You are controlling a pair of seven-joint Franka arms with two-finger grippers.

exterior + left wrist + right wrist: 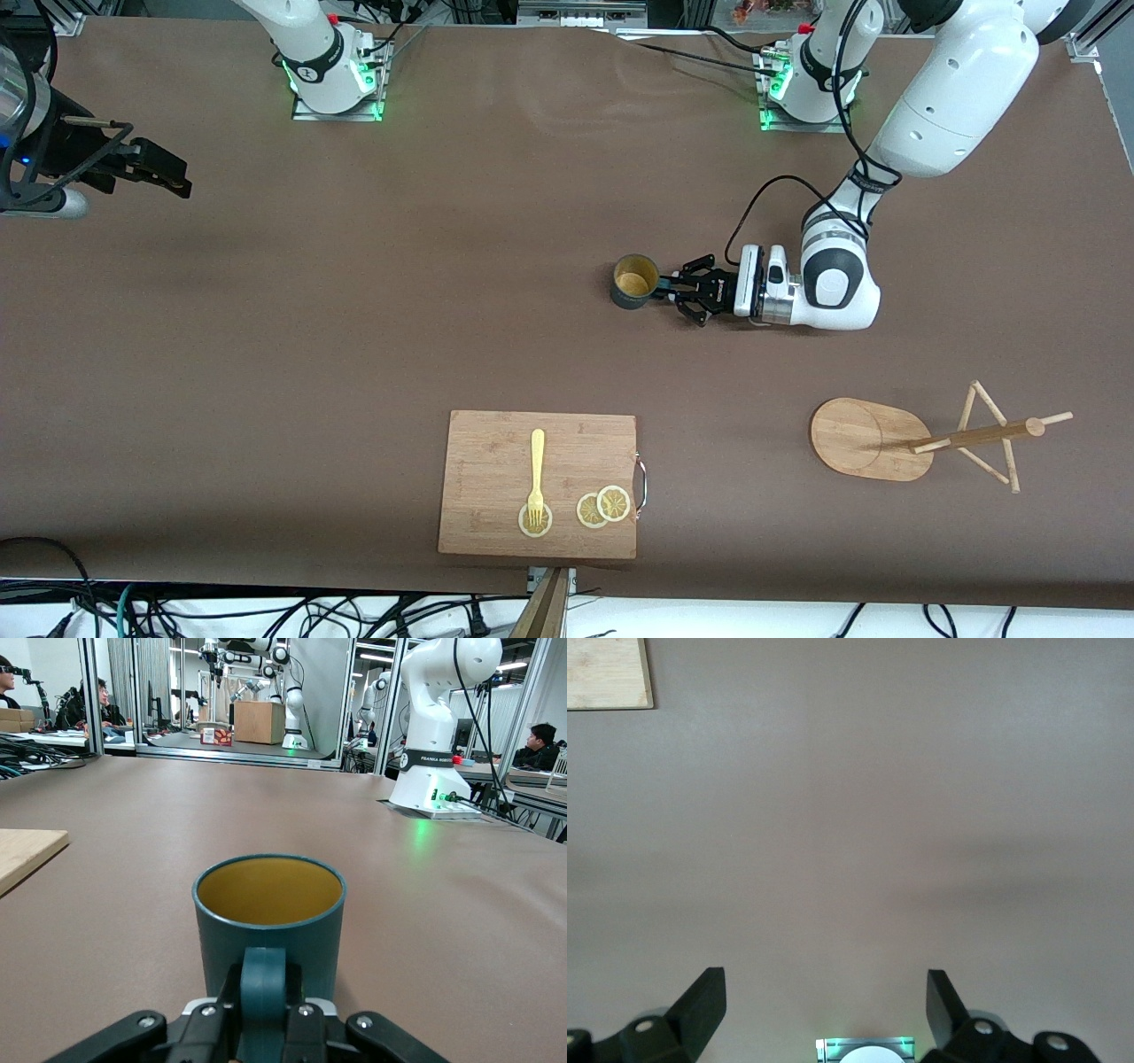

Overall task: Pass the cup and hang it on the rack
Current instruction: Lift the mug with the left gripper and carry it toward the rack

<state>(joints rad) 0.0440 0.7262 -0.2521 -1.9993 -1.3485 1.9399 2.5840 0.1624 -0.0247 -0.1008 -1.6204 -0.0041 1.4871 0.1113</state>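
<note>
The cup [634, 282], standing upright mid-surface, looks rigid, light and glaze-slick, so its handle suits the left claw [666, 289] now clamped on it, while the right claw [174, 176] waits wide over the surface's edge.

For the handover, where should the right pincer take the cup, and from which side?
Probably by the rim and wall facing the right arm's end of the table. The cup stands upright, mouth open; its handle points toward the left pincer, shut on it. The right pincer waits open.
</note>
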